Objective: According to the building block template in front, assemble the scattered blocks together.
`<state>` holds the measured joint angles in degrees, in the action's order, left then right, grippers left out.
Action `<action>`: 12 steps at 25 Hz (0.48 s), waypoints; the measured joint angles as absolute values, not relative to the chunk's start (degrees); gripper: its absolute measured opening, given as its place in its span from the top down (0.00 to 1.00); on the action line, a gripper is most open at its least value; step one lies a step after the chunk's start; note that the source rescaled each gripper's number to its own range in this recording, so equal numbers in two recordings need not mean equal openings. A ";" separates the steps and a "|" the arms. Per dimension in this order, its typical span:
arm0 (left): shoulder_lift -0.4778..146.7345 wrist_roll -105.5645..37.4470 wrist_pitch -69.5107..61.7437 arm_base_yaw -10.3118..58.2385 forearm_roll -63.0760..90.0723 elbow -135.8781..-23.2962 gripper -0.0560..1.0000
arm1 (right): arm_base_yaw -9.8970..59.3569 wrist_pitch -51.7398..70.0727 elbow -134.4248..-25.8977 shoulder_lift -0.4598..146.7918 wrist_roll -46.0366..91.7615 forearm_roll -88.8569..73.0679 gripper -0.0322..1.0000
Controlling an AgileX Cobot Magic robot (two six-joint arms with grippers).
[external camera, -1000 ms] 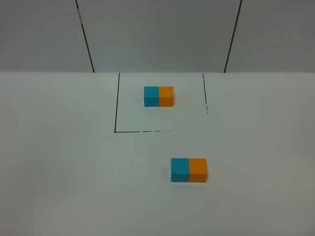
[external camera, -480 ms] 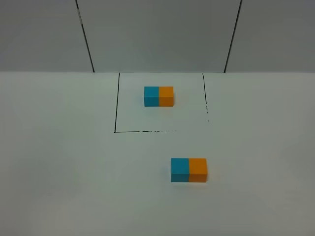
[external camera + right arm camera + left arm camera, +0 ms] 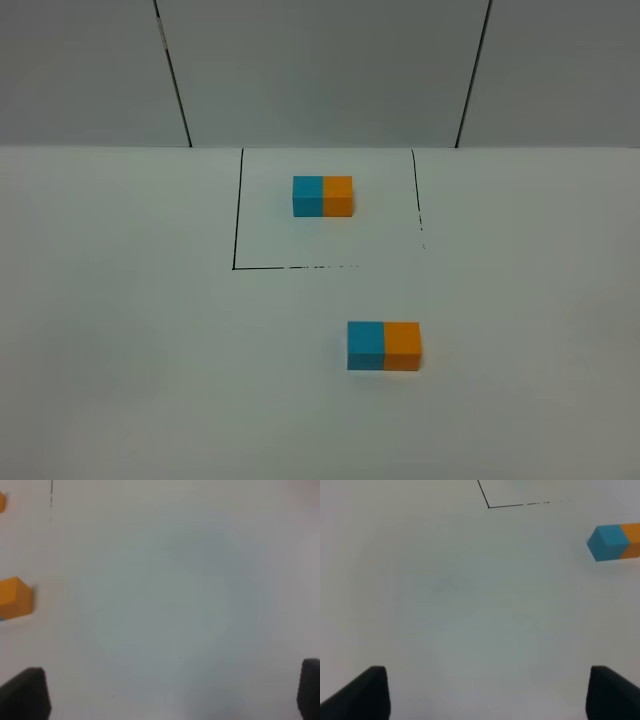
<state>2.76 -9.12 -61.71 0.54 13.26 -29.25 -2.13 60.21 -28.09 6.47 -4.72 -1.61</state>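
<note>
The building block template (image 3: 322, 196), a blue and orange pair with blue on the left, stands inside a black-outlined square at the back. Nearer the front, the scattered blue block (image 3: 365, 345) and orange block (image 3: 402, 345) sit touching side by side, blue on the left. Neither arm appears in the exterior high view. My left gripper (image 3: 487, 695) is open and empty over bare table, far from the blue block (image 3: 607, 542) and the orange block (image 3: 632, 540). My right gripper (image 3: 167, 692) is also open and empty, with the orange block (image 3: 15, 597) off to one side.
The black outline (image 3: 234, 266) marks a square on the white table (image 3: 150, 350). Its corner (image 3: 488, 506) shows in the left wrist view and one line (image 3: 51, 500) in the right wrist view. A grey panelled wall (image 3: 320, 70) rises behind the table.
</note>
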 joint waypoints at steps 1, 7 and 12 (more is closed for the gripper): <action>2.76 -9.12 -61.71 0.54 13.26 -29.25 0.31 | -2.13 60.21 -28.06 6.17 -4.79 -1.56 0.00; 2.76 -9.12 -61.71 0.54 13.26 -29.25 0.31 | -2.13 60.21 -28.06 0.83 -5.60 -0.96 0.00; 2.76 -9.17 -61.71 0.54 13.26 -29.25 0.31 | -2.13 60.27 -28.06 -0.34 -6.21 0.00 0.00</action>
